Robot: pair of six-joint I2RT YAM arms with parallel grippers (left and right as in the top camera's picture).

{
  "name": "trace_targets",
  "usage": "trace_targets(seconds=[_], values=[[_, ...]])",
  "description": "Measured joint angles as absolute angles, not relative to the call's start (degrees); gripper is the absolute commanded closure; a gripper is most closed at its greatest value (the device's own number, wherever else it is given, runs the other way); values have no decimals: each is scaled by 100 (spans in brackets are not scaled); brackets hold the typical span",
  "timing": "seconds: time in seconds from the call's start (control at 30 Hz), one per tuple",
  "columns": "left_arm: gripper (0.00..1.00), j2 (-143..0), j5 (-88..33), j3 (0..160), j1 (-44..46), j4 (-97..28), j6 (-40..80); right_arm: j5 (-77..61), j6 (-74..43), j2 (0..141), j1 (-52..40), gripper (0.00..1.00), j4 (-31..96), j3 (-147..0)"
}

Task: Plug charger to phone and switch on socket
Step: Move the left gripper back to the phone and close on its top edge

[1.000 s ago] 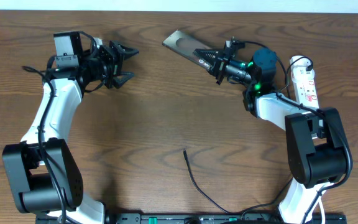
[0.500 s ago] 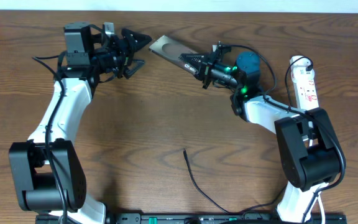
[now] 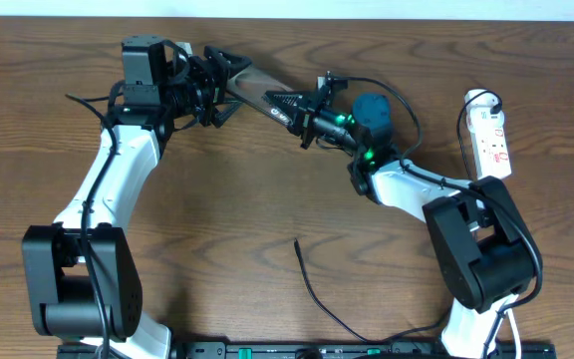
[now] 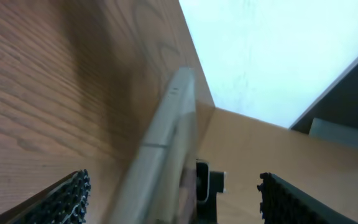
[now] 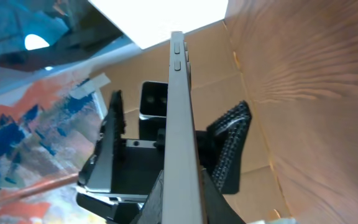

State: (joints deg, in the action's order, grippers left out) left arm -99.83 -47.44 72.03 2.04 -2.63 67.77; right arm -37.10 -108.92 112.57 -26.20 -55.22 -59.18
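Bench [image 3: 267, 189]: brown wood-grain surface, matt. Two white-and-black arms, one end effector each.

Right end effector [image 3: 282, 102]: fingers closed on the near end of one slim rectangular smartphone with a dark glossy face and pale metal edge [image 3: 255, 82], holding it off the bench and tilted. In the right wrist view the smartphone stands edge-on, a thin grey strip running straight out from the fingers, with small side buttons near its far end. Lettering on the face is too small to read.

Left end effector [image 3: 227, 82]: jaws spread wide, one to each side of the smartphone's free end. In the left wrist view the two ribbed black pads [image 4: 64, 200] sit at the lower corners and the pale edge rises between them, nearer the left-hand pad, with a gap showing on both sides. Nothing is gripped.

One small white elongated plastic power strip with red switch marks [image 3: 490, 135]: flat on the bench, well apart from the right end effector, out past that arm's elbow. Markings not legible.

One long thin black charger cable [image 3: 312, 289]: lies loose in a curve on the bench, well apart from both end effectors, between the two arm bases. Its small plug tip [image 3: 297, 242] points toward the end effectors and touches nothing but wood.
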Motion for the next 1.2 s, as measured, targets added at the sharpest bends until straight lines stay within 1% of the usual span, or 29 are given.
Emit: trace_targets(seconds=[0.23,0.27,0.3,0.33,0.37,0.4,0.53,0.73,0.83,1.0,1.07,1.2], values=[[16,-9983,-4545,7203,204,-235,7054,-3336,-11264,11257,-2770,99,-5516,-5918],[18,-9983,-4521,7203,204,-235,7070,-3288,-11327,11257,-2797,99,-5513,-5918],[25,-9983,-4499,7203,204,-233,7078,-3247,-11380,11257,-2825,99,-5513,-5918],[31,-9983,-4477,7203,204,-235,7098,-3205,-11441,11257,-2860,99,-5516,-5918],[35,-9983,-4458,7203,204,-235,7085,-3179,-11496,11257,-2893,99,-5518,-5918],[37,-9983,-4458,7203,204,-235,7063,-3159,-11535,11257,-2910,99,-5516,-5918],[42,-9983,-4456,7203,204,-233,7006,-3109,-11644,11257,-3004,99,-5516,-5918],[43,-9983,-4456,7203,204,-233,7006,-3100,-11681,11257,-3035,99,-5516,-5918],[53,-9983,-4442,7203,204,-235,7011,-3096,-11681,11257,-3035,99,-5516,-5918],[64,-9983,-4355,7203,204,-239,6952,-3061,-11681,11257,-3059,99,-5516,-5918],[67,-9983,-4329,7203,204,-244,6941,-3050,-11681,11257,-3079,99,-5518,-5918],[68,-9983,-4313,7203,204,-248,6919,-3015,-11684,11257,-3079,98,-5555,-5918]])
